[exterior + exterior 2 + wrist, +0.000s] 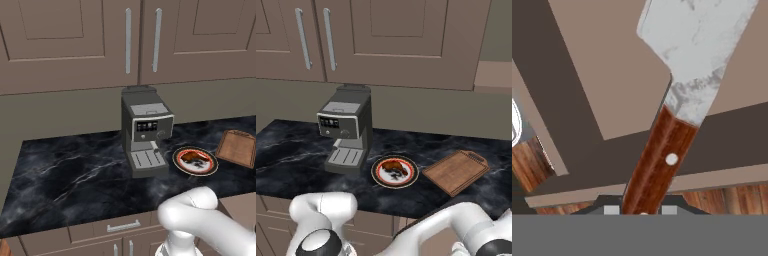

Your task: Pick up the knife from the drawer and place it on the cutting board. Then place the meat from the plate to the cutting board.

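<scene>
I've got the knife (677, 100) by its reddish-brown handle, the end effector (640, 210) clamped tight on it, blade poking out over the open drawer (617, 70) — so I judge we're mid first step, knife out but not yet delivered. Next I need to swing it up over the counter (75, 170) to the cutting board (456, 171), just beside the plate (376, 172) where the meat (393, 166) waits. No brand or writing readable, not even on the coffee machine (145, 130).
</scene>
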Controlling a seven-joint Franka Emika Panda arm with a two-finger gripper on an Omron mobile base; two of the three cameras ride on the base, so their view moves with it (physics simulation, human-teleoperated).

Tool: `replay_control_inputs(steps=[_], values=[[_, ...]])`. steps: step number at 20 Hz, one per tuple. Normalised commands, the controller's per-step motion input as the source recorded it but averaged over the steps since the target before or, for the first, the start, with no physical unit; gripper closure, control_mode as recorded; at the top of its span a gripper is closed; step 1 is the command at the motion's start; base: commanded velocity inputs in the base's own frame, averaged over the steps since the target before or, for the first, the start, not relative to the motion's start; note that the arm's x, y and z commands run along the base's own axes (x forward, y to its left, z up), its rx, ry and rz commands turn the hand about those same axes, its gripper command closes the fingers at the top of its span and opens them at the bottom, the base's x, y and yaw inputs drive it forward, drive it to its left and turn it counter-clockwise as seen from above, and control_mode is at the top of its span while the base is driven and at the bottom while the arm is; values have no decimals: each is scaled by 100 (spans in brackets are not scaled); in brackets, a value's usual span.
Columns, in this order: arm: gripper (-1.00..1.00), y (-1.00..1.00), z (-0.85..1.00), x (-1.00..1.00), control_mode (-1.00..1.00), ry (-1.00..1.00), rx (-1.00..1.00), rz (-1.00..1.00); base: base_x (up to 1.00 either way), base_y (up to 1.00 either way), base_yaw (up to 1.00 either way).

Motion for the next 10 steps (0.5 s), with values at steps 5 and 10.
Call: replay_control_inputs(steps=[5, 10], values=[[100, 47, 62, 1, -100, 0, 0, 0, 0, 0, 0], [100, 47, 48, 19, -100, 0, 0, 1, 0, 0, 0]])
